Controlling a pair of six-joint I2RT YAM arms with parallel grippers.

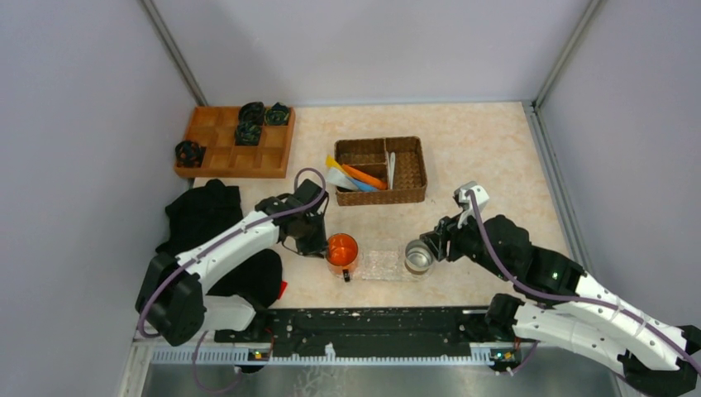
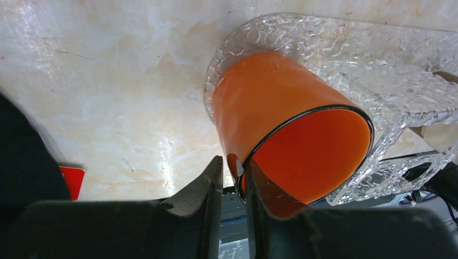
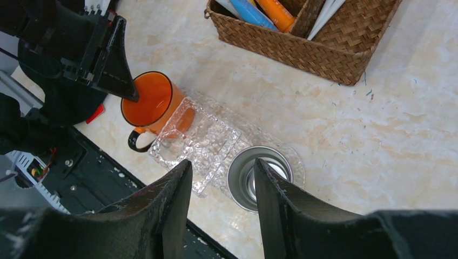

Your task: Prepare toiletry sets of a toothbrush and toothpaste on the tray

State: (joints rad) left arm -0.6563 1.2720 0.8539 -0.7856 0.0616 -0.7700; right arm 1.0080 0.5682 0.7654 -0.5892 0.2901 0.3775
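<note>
Left tool (image 2: 234, 162): closed on the rim of the mug (image 2: 270, 97), one finger outside the wall, the other inside. The mug is orange, with a dark rim, and nothing shows inside it. It stands upright at the left end of the tray (image 3: 202, 137), handle toward the arm bases. The left wrist view shows bumpy clear plastic under and behind it, so it seems to stand on the tray's edge. How far it overlaps I cannot tell.

Right tool (image 3: 222, 162): open, holding nothing. It hangs over the tray's right end, with the cup (image 3: 259, 178) seen past the gap between its fingers. The cup is steel and upright, with clear plastic showing around its base.

Tray: clear, flat on the bench (image 1: 479, 157) near the arm bases, between mug and cup. No toothbrush or tube lies on its visible part.

Basket (image 3: 324, 48): wicker, divided, well behind the tray. The white toothbrushes (image 1: 391, 169) stand in the right compartment. The tubes (image 1: 361, 184), in blue, orange and yellow, lie in the near-left compartment, some poking over the left rim.

Wooden tray (image 1: 223, 153): far left of the bench, with four dark bundles in its compartments. A black cloth (image 1: 202, 215) lies in front of it, partly under the left arm.
</note>
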